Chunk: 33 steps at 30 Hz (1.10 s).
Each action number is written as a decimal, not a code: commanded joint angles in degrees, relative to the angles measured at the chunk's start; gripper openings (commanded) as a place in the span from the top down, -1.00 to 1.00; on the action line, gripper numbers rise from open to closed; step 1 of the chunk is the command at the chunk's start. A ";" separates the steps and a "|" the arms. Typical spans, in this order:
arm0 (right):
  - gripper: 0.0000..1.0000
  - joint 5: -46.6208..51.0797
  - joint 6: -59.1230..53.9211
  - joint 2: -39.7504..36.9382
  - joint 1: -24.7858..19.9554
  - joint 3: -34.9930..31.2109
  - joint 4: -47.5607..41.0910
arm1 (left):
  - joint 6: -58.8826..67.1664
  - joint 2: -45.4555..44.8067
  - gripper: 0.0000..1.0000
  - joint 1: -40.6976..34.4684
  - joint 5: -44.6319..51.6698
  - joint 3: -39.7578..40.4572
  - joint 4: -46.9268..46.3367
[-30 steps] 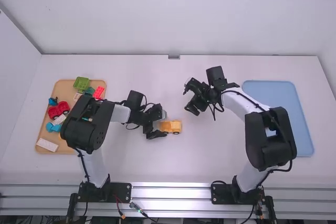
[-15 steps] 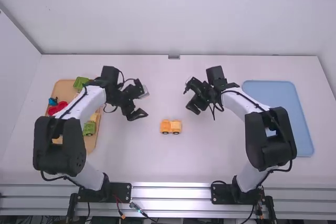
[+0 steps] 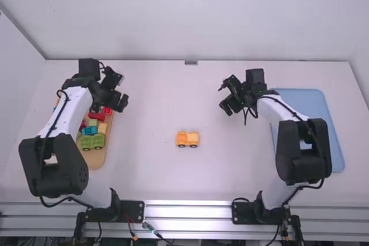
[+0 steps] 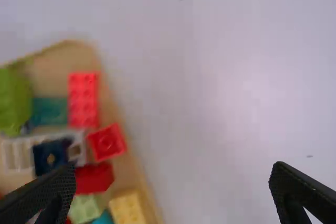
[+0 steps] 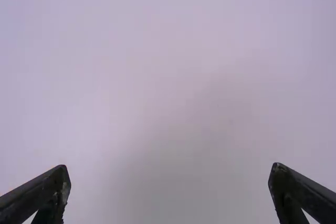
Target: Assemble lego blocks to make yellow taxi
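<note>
A small yellow-orange taxi of blocks (image 3: 187, 139) stands on its dark wheels at the middle of the table, apart from both grippers. My left gripper (image 3: 119, 101) is over the far right part of the wooden tray; in the left wrist view the left gripper (image 4: 173, 190) is open with nothing between its fingers. A yellow block (image 4: 127, 209) lies in the tray near its edge. To the right of and beyond the taxi hangs my right gripper (image 3: 229, 108); in the right wrist view the right gripper (image 5: 169, 192) is open over bare table.
The wooden tray (image 3: 97, 159) at the left holds several blocks, among them a green wheeled piece (image 3: 92, 142), a blue block (image 3: 89, 131) and a red block (image 4: 83, 99). A blue tray (image 3: 328, 136) lies at the right, partly under the right arm.
The left gripper has left the taxi and moved left and away from the camera, over to the wooden tray. My right gripper has shifted slightly right and farther out. The taxi has stayed put.
</note>
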 commanded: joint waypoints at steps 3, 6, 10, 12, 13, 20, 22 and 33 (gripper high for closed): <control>-0.98 -1.70 0.42 -0.42 -0.85 0.44 -0.63 | -3.02 -0.83 -0.98 2.01 -8.46 -1.51 -1.14; -0.98 -1.55 0.13 -0.42 -0.83 0.46 -0.63 | -4.46 -0.15 -0.97 3.96 -8.22 -1.51 -2.47; -0.98 -1.27 0.17 -0.42 -0.63 0.44 -0.85 | -4.79 1.66 -0.98 7.85 -2.08 -0.87 -5.99; -0.98 -1.27 0.13 -0.42 -0.35 0.44 -0.85 | -4.57 2.62 -1.00 8.81 -1.33 -0.83 -6.16; -0.98 -1.27 0.07 -0.42 -0.31 0.44 -0.85 | -4.57 3.61 -0.97 9.35 -1.49 -0.83 -6.19; -0.98 -1.29 -0.24 -0.42 -0.52 0.44 -1.01 | -1.86 9.09 -0.81 8.90 -2.91 -0.81 -5.44; -0.97 -1.29 -0.24 -0.42 -0.52 0.44 -0.85 | -2.84 10.47 -0.68 9.05 -2.82 -0.81 -5.27; -0.97 -1.11 -1.77 -0.42 -0.50 0.44 -1.05 | -5.40 13.40 -0.39 9.84 -2.86 -1.09 -4.42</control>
